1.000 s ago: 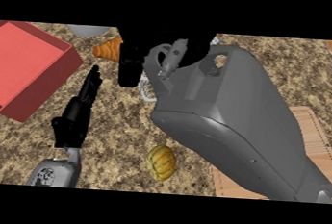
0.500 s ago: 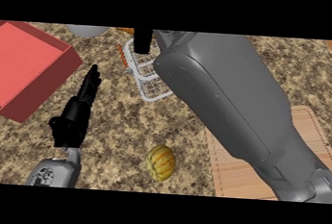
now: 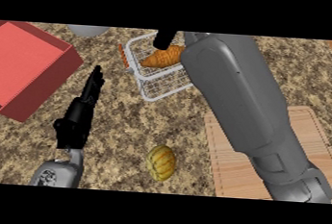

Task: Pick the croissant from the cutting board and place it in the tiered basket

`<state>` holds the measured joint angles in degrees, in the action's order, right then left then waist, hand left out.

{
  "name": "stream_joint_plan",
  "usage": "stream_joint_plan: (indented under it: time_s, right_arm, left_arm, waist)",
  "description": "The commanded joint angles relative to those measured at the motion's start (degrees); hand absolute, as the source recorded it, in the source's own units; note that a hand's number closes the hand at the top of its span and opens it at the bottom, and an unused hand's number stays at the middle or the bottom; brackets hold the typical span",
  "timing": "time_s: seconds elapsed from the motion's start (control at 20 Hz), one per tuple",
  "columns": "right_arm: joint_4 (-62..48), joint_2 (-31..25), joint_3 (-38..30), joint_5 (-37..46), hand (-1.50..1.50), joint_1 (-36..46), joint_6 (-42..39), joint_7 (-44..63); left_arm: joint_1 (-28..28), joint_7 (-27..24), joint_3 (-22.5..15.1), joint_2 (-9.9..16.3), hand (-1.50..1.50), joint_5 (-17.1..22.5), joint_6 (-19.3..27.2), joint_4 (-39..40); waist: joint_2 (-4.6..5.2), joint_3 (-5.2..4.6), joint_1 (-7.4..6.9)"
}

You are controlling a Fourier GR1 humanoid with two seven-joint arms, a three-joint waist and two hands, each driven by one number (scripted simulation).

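Croissant (image 3: 163, 57), judged light, flaky and easily crushed, is seen in the far tiered basket (image 3: 150, 86); the right hand's (image 3: 165, 39) fingers cannot be told. The left hand (image 3: 77, 118) is held straight-fingered.

speckled counter (image 3: 126, 116) with board (image 3: 226, 170), basket (image 3: 160, 80), box (image 3: 22, 66)

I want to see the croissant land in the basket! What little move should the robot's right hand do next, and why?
Probably let go and lift away. The croissant already sits over the white wire tiered basket, with the right hand showing just above it, mostly hidden by the forearm. The cutting board has no croissant on it. The left hand rests open over the counter, away from the basket.
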<state>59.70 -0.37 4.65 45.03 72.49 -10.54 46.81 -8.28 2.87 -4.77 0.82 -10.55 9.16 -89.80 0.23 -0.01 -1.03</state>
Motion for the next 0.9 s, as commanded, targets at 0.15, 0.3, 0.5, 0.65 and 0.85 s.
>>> stream_joint_plan:
  time_s: [0.15,0.3,0.5,0.65,0.85]
  right_arm:
    - [3.01,0.34,-5.75,-2.77,-1.5,-3.11,13.37,-2.54]
    - [5.57,-4.5,-10.15,-3.36,-1.5,-2.42,12.65,0.46]
    - [14.47,-8.34,-14.24,-6.49,-1.5,-8.31,10.22,4.28]
    - [20.49,-10.09,-18.29,-10.57,-1.5,-13.37,8.76,5.65]
    - [31.98,-14.37,-23.4,-17.85,-1.5,-23.97,3.84,2.71]
  left_arm:
    - [0.6,1.38,0.1,0.5,0.0,-0.08,-0.23,-1.53]
    - [-0.77,1.12,2.16,1.6,0.0,0.76,-0.53,0.3]
    - [1.85,1.81,1.71,1.32,0.0,1.42,-0.41,-1.8]
    - [3.08,-1.84,-1.24,-0.73,0.0,-1.2,2.38,0.13]
    - [3.59,-1.59,1.89,1.47,0.0,0.54,0.66,-1.16]
  waist:
    - [-0.22,0.05,0.44]
    - [-0.3,0.03,1.12]
    - [-0.77,0.1,2.05]
    - [-0.74,0.1,2.69]
    - [-0.7,0.1,2.71]
